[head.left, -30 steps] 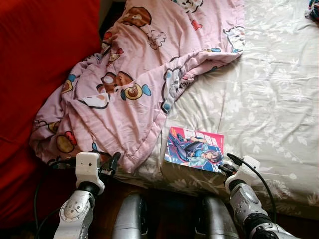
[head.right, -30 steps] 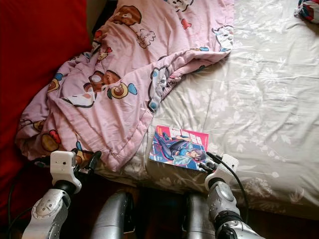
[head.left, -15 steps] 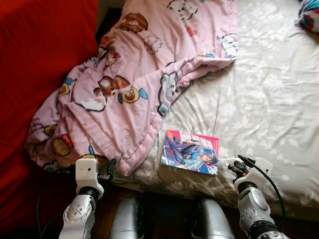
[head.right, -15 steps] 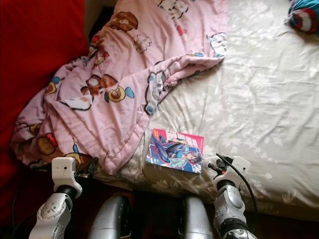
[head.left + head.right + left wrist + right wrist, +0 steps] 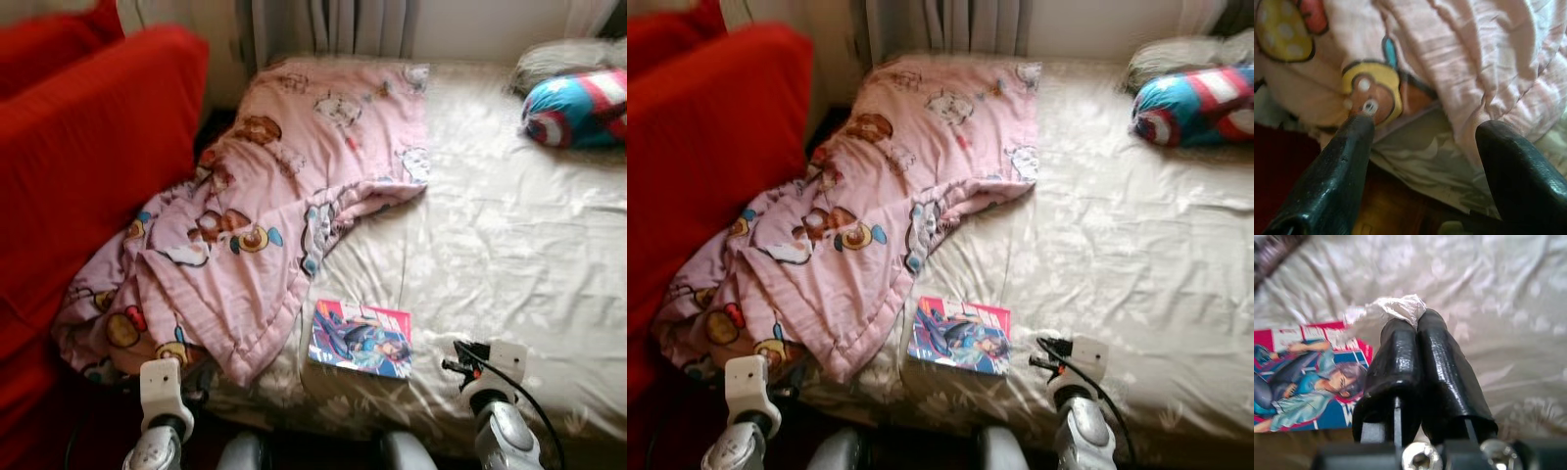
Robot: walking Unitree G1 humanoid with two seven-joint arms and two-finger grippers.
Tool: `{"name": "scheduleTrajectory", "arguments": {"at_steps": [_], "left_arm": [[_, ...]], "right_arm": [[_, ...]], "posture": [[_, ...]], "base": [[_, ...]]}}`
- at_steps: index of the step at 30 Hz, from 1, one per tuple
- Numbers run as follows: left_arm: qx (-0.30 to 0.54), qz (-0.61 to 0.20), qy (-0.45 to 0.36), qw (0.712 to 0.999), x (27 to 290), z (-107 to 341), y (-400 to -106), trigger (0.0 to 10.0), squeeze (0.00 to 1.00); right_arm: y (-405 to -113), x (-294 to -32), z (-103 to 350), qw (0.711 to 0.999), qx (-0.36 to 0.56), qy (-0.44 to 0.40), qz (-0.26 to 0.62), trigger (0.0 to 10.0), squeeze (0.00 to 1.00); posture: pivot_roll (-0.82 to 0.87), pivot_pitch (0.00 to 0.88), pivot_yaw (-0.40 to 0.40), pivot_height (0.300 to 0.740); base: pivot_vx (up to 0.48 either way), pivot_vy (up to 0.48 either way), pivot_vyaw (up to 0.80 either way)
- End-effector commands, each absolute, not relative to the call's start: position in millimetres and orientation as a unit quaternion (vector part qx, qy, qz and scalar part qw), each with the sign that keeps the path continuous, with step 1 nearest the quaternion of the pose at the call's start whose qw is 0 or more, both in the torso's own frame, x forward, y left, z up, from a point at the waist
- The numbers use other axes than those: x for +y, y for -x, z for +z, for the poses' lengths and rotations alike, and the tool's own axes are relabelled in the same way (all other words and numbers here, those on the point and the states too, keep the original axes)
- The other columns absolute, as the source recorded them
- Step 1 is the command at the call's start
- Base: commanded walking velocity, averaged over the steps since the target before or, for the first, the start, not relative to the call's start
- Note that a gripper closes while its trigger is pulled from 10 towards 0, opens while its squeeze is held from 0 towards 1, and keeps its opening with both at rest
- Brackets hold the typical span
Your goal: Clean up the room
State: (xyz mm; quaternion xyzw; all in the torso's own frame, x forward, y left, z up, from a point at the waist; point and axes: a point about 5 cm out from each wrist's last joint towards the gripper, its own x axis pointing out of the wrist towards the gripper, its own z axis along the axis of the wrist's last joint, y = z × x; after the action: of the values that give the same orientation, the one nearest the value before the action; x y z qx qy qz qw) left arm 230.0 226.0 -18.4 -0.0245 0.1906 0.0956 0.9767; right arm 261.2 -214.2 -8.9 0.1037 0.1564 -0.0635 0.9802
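Right pincer [image 5: 1418, 325] pinching clear wrapper [image 5: 1382, 314], comic book [image 5: 1303, 374] beside, floral bedsheet [image 5: 1488, 293]

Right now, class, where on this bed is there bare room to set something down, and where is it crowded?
Free: the grey floral sheet between the pink cartoon-print blanket, the colourful comic book and the blue and red star pillow. Crowded: the bed's left side under the bunched blanket, beside the red cushion.

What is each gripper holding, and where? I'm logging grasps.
The right gripper pinches a crumpled clear wrapper by its edge; the left gripper is open, holding nothing.
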Motion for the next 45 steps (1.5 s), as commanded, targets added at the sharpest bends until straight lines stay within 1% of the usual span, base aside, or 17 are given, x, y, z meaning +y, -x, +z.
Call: {"name": "scheduleTrajectory", "arguments": {"at_steps": [1,3,5,7,10,11,15,23,25,29,36,41,45], "left_arm": [[0.202,0.111,0.027,0.973,231.8,-22.3,-227.8,10.0,0.0],[0.205,0.111,0.027,0.972,231.8,-23.5,-227.9,10.0,0.0],[0.216,0.107,0.024,0.97,230.8,-28.0,-227.6,10.0,0.0],[0.233,0.114,0.025,0.965,232.9,-33.6,-224.9,10.0,0.0],[0.248,0.119,0.022,0.961,235.2,-37.4,-221.3,10.0,0.0],[0.258,0.123,0.023,0.958,236.4,-40.0,-218.7,10.0,0.0],[0.272,0.123,0.025,0.954,235.3,-44.0,-215.4,10.0,0.0],[0.311,0.136,0.032,0.94,234.6,-54.9,-204.7,10.0,0.0],[0.338,0.133,0.038,0.931,231.4,-61.5,-198.1,10.0,0.0],[0.357,0.13,0.05,0.924,226.9,-66.5,-193.5,10.0,0.0],[0.356,0.124,0.054,0.925,222.4,-67.3,-193.8,10.0,0.0],[0.361,0.123,0.054,0.923,221.3,-68.8,-191.8,10.0,0.0],[0.366,0.123,0.055,0.921,219.9,-70.5,-189.7,10.0,0.0]], "right_arm": [[-258.8,-216.3,-9.4,0.982,0.157,-0.091,-0.059,10.0,0.0],[-258.7,-216.2,-9.7,0.982,0.158,-0.088,-0.058,10.0,0.0],[-256.5,-218.0,-13.8,0.979,0.175,-0.085,-0.067,10.0,0.0],[-248.6,-221.8,-23.2,0.97,0.206,-0.088,-0.091,10.0,0.0],[-241.7,-225.4,-30.1,0.962,0.228,-0.099,-0.115,10.0,0.0],[-235.9,-227.4,-35.7,0.954,0.247,-0.107,-0.132,10.0,0.0],[-225.8,-225.0,-45.9,0.944,0.285,-0.1,-0.132,10.0,0.0],[-211.1,-216.6,-60.4,0.927,0.345,-0.09,-0.121,10.0,0.0],[-202.6,-212.8,-68.0,0.912,0.381,-0.09,-0.124,10.0,0.0],[-196.0,-209.3,-73.0,0.903,0.4,-0.093,-0.123,10.0,0.0],[-182.9,-219.6,-77.8,0.896,0.422,-0.078,-0.118,10.0,0.0],[-178.2,-221.9,-79.5,0.894,0.428,-0.069,-0.11,10.0,0.0],[-170.3,-220.4,-83.7,0.888,0.442,-0.066,-0.109,10.0,0.0]], "posture": [[-0.04,0.0,0.001,0.652],[-0.04,0.0,0.004,0.657],[-0.05,0.0,0.011,0.672],[-0.05,0.0,0.012,0.692],[-0.04,0.0,0.012,0.707],[-0.04,0.0,0.013,0.717],[-0.04,0.0,0.009,0.74],[-0.03,0.0,0.0,0.74],[-0.04,0.0,0.002,0.74],[-0.03,0.0,0.005,0.74],[-0.03,0.0,0.005,0.74],[-0.04,0.0,0.006,0.74],[-0.04,0.0,0.006,0.74]], "base": [[0.0,0.0,0.0],[0.0,0.0,0.0],[0.0,0.0,0.0],[0.0,0.0,0.0],[0.0,0.0,0.0],[0.0,0.0,0.0],[0.0,0.0,0.0],[0.0,0.0,0.0],[0.0,0.0,0.0],[0.0,0.0,0.0],[0.0,0.0,0.0],[0.0,0.0,0.72],[0.0,0.0,0.8]]}}
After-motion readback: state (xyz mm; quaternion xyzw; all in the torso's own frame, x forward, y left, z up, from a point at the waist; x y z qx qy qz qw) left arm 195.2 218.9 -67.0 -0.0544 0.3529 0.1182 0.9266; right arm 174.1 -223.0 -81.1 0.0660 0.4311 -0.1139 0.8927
